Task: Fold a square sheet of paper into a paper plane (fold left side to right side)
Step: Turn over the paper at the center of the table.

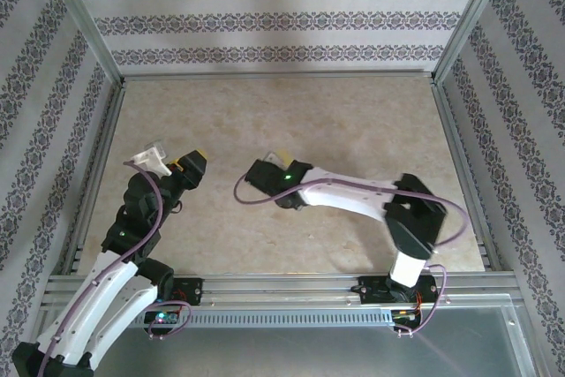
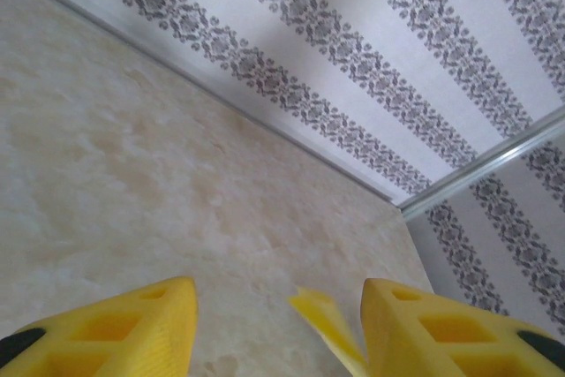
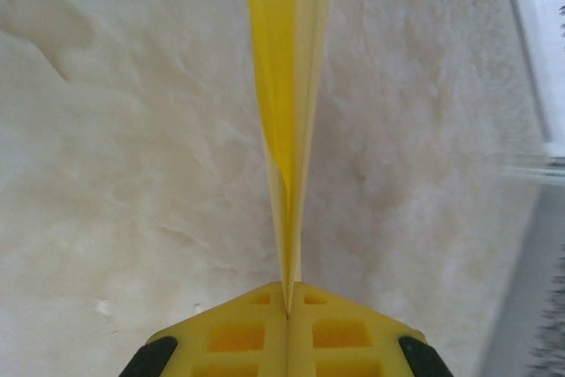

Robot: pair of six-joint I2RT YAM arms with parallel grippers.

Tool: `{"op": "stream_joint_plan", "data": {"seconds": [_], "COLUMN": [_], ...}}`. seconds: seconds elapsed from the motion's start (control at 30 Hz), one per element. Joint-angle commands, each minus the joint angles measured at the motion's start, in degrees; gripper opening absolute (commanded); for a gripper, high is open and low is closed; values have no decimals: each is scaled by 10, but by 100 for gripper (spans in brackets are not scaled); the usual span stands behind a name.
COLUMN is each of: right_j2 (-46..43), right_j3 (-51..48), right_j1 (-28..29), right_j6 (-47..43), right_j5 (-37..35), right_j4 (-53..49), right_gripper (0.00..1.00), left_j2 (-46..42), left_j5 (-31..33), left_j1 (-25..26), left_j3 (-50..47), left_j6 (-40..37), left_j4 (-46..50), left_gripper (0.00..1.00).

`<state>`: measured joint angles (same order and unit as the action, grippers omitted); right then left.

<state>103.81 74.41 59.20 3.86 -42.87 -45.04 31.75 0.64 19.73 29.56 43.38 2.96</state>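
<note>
The square sheet of paper [image 3: 287, 86] is yellow and folded narrow along a centre crease, standing edge-on above the table. My right gripper [image 3: 288, 293] is shut on its lower end, and the paper runs away from the fingers to a wider, notched end. From above, the right gripper [image 1: 279, 165] is near the table's middle, with the paper [image 1: 281, 158] pale at its tip. My left gripper [image 1: 196, 163] hovers a little further left. Its yellow fingers [image 2: 132, 324] stand apart, open. A paper tip [image 2: 320, 311] shows close beside the right-hand finger, not pinched.
The beige marbled tabletop [image 1: 353, 121] is bordered by a metal frame [image 1: 274, 77] and patterned walls [image 1: 282, 15]. A purple cable [image 1: 252, 193] loops beside the right wrist. Both arm bases sit on the near rail [image 1: 282, 287].
</note>
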Motion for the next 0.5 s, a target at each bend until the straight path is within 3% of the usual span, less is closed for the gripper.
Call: {"op": "stream_joint_plan", "data": {"seconds": [0.0,0.17,0.23,0.47], "right_j2": [77,170,180,195], "right_j3": [34,59,62,70], "right_j1": [25,48,52,57], "right_j6": [-44,-50,-47,-48], "right_j5": [-129,-143,-118,-4], "right_j4": [-73,-90,-88,-89], "right_gripper": [0,0,0,16], "left_j2": [-4,7,10,21], "left_j5": [29,19,16,7], "left_j1": [-8,-9,-10,-9], "left_j3": [0,-2,-3,-7], "left_j6": [1,4,5,8], "left_j4": [20,10,7,-3], "left_gripper": [52,53,53,53]}}
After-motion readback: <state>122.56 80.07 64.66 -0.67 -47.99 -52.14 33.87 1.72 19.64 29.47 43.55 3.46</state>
